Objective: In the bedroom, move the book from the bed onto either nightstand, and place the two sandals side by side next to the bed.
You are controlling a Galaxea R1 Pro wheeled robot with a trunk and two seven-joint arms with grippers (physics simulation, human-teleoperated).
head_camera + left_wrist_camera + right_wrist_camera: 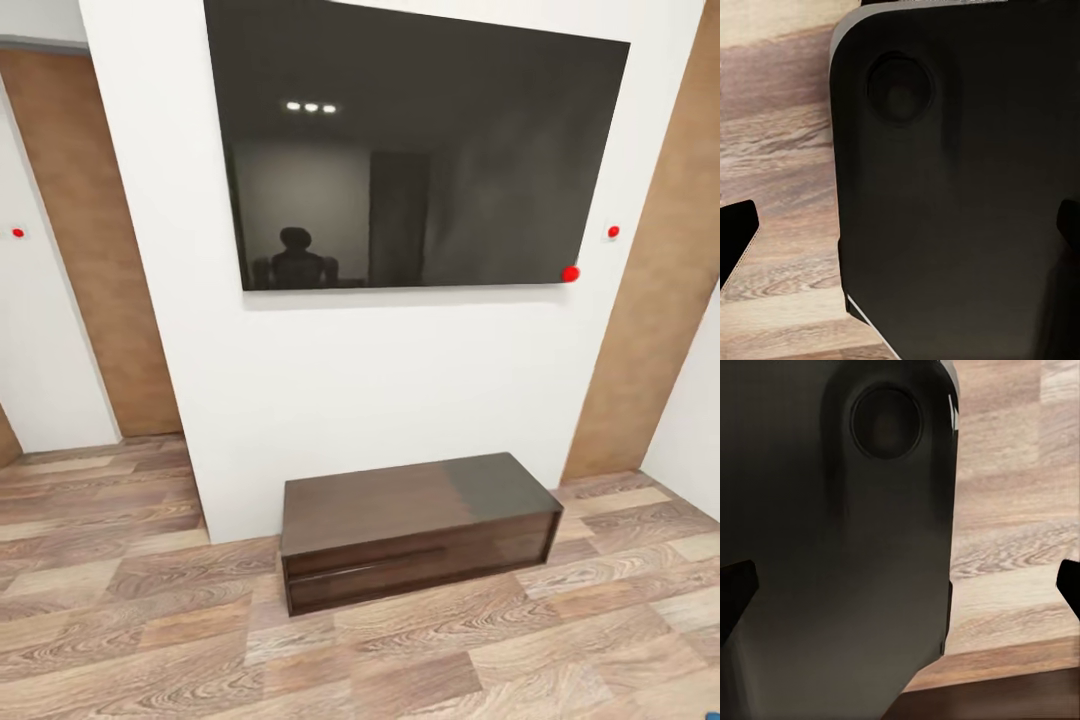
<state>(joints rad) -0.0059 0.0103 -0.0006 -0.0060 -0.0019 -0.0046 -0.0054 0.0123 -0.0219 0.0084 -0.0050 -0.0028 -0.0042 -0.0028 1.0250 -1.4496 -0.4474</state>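
A long dark cabinet [420, 530] sits at lower centre below my wall screen [420, 150]; my claws' fingertips [736, 585] seem spread wide.

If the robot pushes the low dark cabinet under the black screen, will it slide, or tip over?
The cabinet looks wide, low and flat on the wood floor, so tipping seems unlikely. It appears to be solid wood, probably heavy; it would likely resist or slide only slowly. It stands close to the wall, which would likely block a push that way.

A low cabinet [418, 530] stood on the plank floor [150, 640] against a wall panel [400, 380], at 6 o'clock from the wall-mounted screen [420, 150]. Doorways opened at 9 o'clock [90, 250] and 3 o'clock [660, 280].
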